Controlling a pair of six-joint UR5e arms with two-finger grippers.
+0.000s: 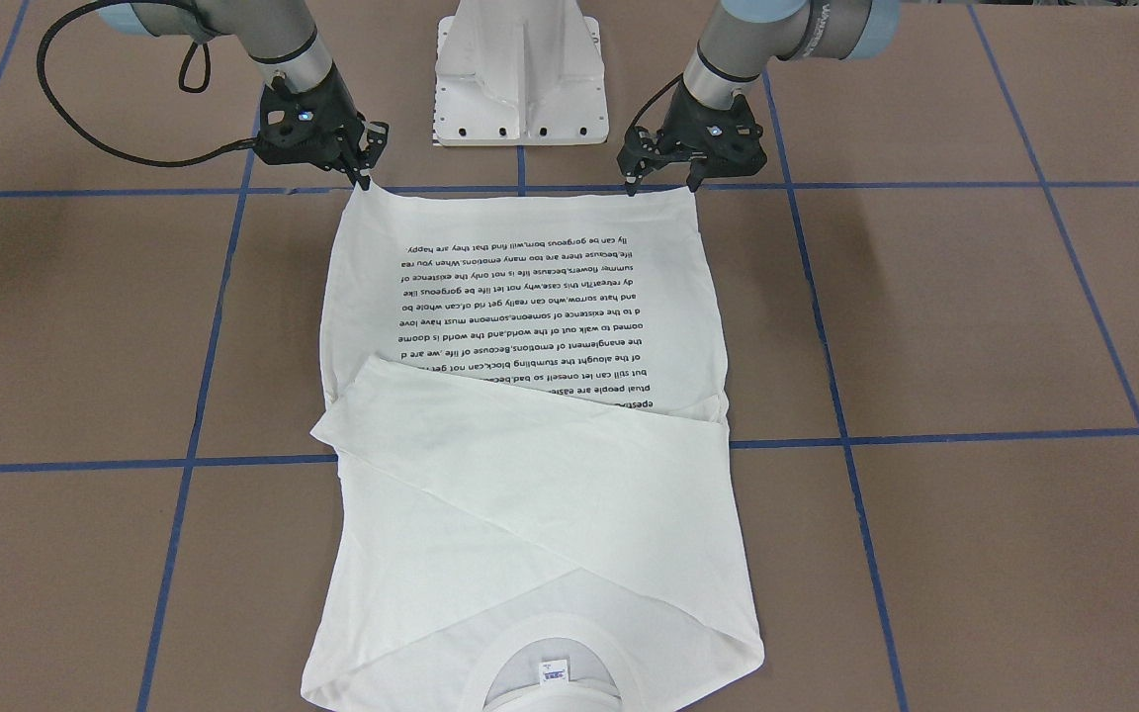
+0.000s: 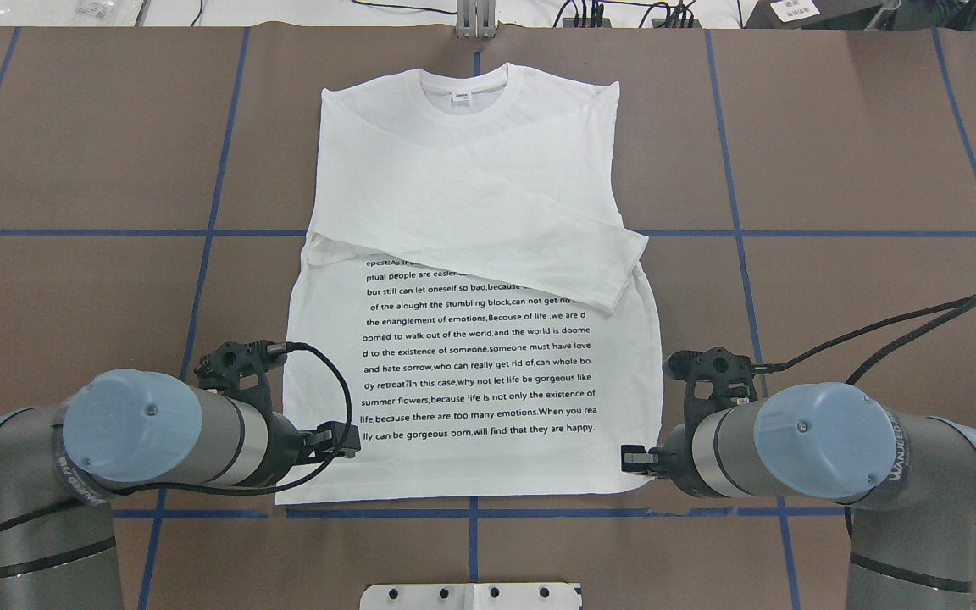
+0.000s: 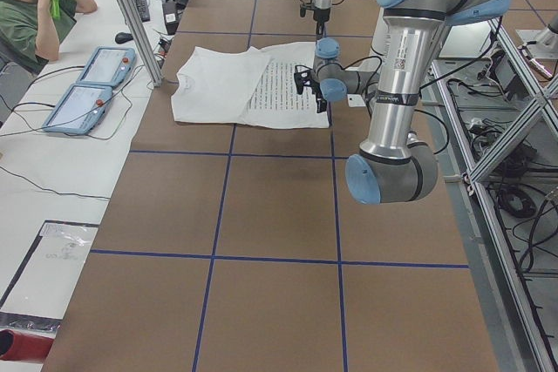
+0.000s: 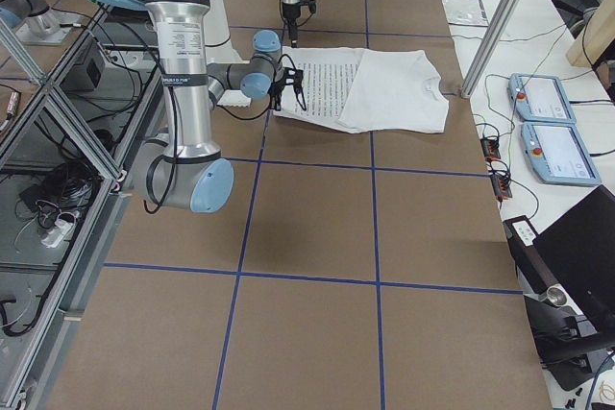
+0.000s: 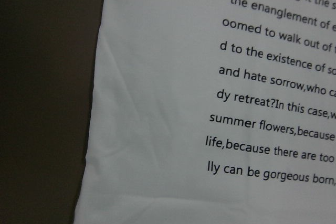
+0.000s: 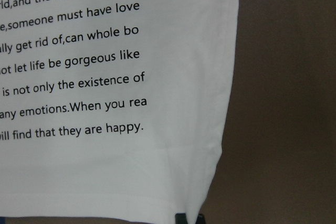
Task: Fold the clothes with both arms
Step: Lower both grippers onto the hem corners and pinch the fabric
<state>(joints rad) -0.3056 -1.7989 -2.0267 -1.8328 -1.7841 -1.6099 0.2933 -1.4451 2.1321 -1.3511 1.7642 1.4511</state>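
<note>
The white long-sleeved T-shirt (image 2: 471, 212) lies flat on the brown table, text side up. Its collar and neck label (image 2: 460, 96) point away from me, and both sleeves are folded across the chest. In the front view the shirt (image 1: 530, 494) has its hem toward the base. My left gripper (image 1: 661, 185) stands at the hem's corner on my left with its fingers apart; it also shows in the overhead view (image 2: 342, 442). My right gripper (image 1: 364, 181) comes to a point on the other hem corner, shut on it; it also shows in the overhead view (image 2: 634, 458). A dark fingertip (image 6: 182, 219) shows at that corner.
The white pedestal base (image 1: 520, 79) stands just behind the hem. Blue tape lines grid the table. An operator (image 3: 35, 15) sits at a side desk with two teach pendants (image 3: 91, 84). An aluminium post (image 3: 131, 15) rises at the table's far edge.
</note>
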